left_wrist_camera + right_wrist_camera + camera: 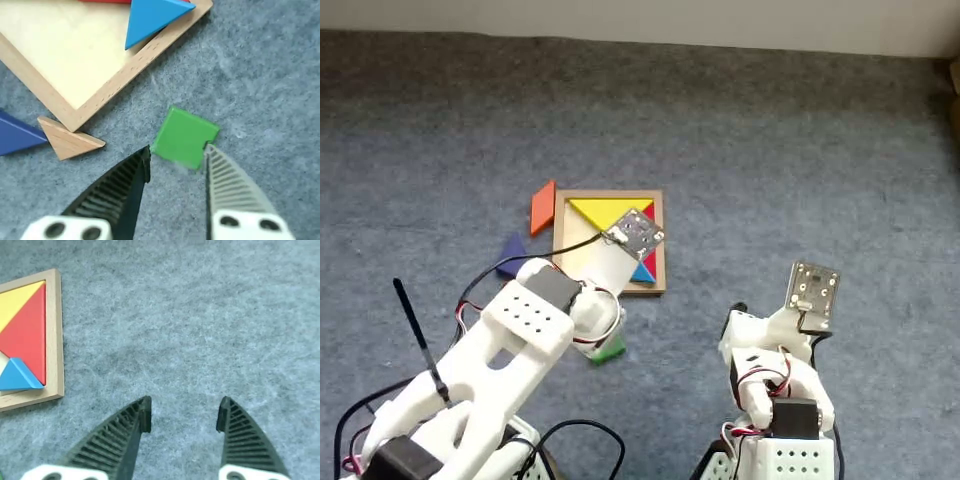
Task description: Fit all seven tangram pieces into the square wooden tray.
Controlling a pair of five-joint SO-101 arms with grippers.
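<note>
Green square (184,137) is lying flat on the grey surface (770,130), near the wooden tray (115,85) on the robot's side but not touching it. The left jaws are apart, with one tip at each side of the square's near edge. I can't tell if the tips actually touch it. From the high view you just get a bit of green (608,351) peeking out from under the left arm (530,320).

In the tray there's a yellow triangle (598,212) along the far edge, a red triangle (27,335) next to it, and a small light blue triangle (150,17) tucked by the corner. A big patch of the tray floor is bare wood.

Loose stuff outside: an orange piece (542,207) just off the tray's left side, a dark blue triangle (15,136) by the tray's near left corner, and a plain wood-coloured triangle (67,141) touching the tip of the dark blue one, right up against the tray's rim.

The right jaws are part open too, gripping nothing, over bare grey surface, with the tray (54,340) off to one side. The right arm (775,385) sits well apart from the tray.
</note>
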